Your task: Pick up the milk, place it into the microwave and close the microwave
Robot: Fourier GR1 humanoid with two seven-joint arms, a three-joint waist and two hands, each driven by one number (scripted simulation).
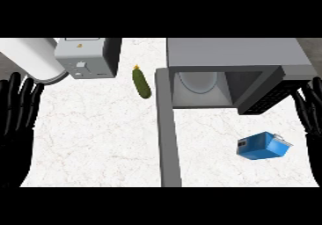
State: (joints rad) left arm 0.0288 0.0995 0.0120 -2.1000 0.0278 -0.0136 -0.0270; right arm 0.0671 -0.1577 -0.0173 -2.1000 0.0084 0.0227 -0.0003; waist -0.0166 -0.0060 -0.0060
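A blue milk carton lies on its side on the white counter at the lower right. The grey microwave stands behind it with its cavity open and a round glass plate inside. Its door swings out toward me as a long grey edge left of the carton. My right hand rests open at the right edge, fingers up, a little right of the carton and apart from it. At the left edge my left hand rests open, fingers up, holding nothing.
A grey toaster stands at the back left, beside a white cylinder. A green cucumber lies between the toaster and the microwave door. The counter runs on out of view at the bottom.
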